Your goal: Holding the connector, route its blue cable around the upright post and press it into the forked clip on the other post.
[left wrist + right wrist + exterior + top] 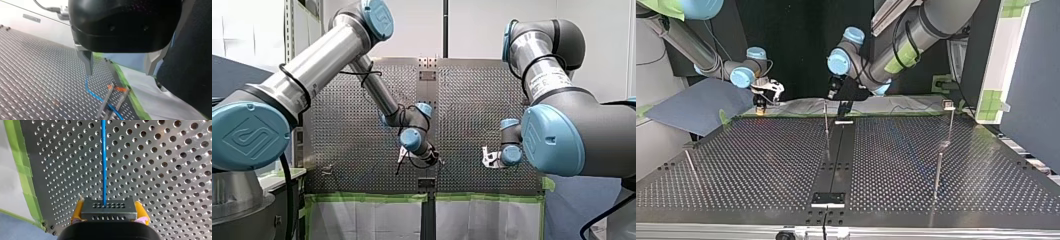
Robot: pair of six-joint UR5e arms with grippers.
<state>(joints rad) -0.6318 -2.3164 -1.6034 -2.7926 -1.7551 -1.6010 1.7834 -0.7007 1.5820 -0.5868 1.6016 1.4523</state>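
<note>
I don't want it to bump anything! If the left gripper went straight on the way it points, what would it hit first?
Probably the blue cable, just beyond one of the left gripper's open fingers, then the perforated table under it. The forked clip stands further along. Depth is hard to judge.

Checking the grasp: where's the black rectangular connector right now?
Right wrist view: the black rectangular connector sits between my right gripper's yellow pads, its blue cable running ahead over the perforated table.
</note>
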